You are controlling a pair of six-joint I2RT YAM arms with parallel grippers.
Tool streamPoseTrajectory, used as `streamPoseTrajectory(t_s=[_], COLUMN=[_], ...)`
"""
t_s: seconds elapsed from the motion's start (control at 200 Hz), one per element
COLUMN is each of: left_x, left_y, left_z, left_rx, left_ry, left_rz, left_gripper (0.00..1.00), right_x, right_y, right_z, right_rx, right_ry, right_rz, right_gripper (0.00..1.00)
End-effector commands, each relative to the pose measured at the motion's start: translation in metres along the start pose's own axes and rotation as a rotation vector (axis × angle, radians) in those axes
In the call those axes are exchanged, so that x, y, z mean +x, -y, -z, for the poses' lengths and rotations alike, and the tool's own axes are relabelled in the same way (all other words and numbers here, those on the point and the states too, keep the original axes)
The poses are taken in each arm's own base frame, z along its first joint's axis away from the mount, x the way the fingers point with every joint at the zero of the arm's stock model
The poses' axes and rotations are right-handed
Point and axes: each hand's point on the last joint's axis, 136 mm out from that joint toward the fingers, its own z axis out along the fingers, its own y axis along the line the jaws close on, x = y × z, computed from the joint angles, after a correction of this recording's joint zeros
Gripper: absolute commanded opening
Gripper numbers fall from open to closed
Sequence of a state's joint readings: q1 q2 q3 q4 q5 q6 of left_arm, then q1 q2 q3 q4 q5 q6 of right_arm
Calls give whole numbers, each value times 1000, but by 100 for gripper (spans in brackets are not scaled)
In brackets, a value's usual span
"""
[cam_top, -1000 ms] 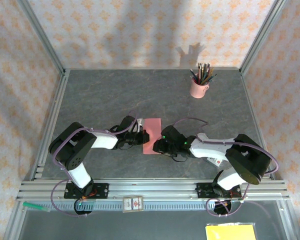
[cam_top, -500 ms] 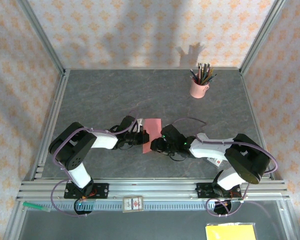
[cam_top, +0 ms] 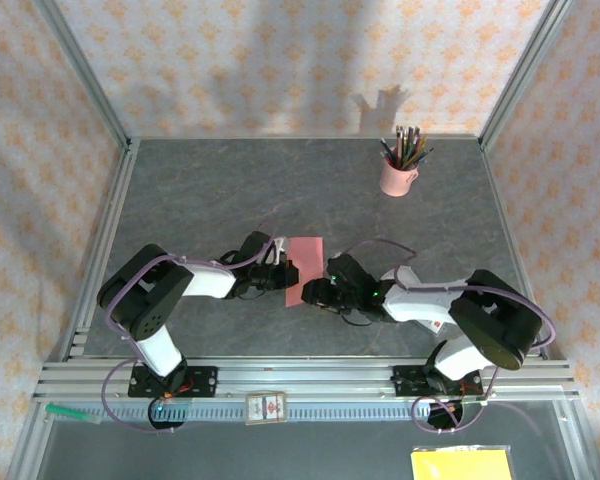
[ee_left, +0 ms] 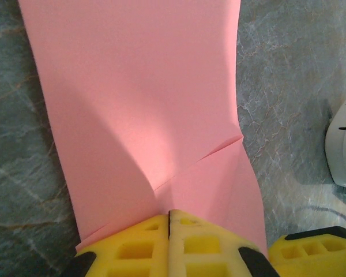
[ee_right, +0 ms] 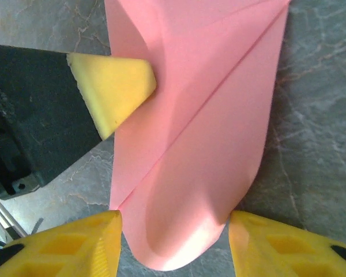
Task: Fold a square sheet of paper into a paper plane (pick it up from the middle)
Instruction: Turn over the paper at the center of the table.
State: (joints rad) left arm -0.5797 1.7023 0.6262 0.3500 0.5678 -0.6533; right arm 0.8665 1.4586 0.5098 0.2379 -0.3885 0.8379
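Note:
The salmon-pink square sheet of paper lies mid-table between both grippers, partly folded, with diagonal creases. My left gripper is shut, its yellow pads pinched together on the sheet's left side where two creases meet. Its yellow tip touches the paper's left side in the right wrist view. My right gripper is open, and the paper's curled, bulging end sits between its fingers, close to both pads. From above, the left gripper and the right gripper flank the sheet's near half.
A pink cup of pencils stands at the back right. A yellow pad and a small card lie beyond the near rail. Frame posts and patterned walls close in the dark table.
The right wrist has shifted slightly to the right and turned a little. The left arm and the paper have stayed put.

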Motion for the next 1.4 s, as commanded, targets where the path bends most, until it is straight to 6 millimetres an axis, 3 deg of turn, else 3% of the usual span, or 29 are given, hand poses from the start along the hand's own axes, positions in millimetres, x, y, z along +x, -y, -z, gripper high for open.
streamPoseTrajectory(t_s=[0.0, 0.581, 1.011, 1.391], left_x=[21, 21, 20, 19], left_y=[-23, -24, -23, -22], left_z=[-1, 0, 2, 1], left_rx=[-66, -73, -73, -77], left_ry=[-60, -62, -60, -62], left_rz=[22, 23, 22, 20], left_gripper=[7, 7, 7, 7], right_x=[-16, -32, -38, -26], right_y=[-18, -27, -15, -11], right_z=[10, 17, 12, 18], right_rx=[-85, -191, -165, -226], right_ry=[83, 135, 128, 103], right_rz=[7, 21, 39, -78], right_gripper=[53, 55, 55, 48])
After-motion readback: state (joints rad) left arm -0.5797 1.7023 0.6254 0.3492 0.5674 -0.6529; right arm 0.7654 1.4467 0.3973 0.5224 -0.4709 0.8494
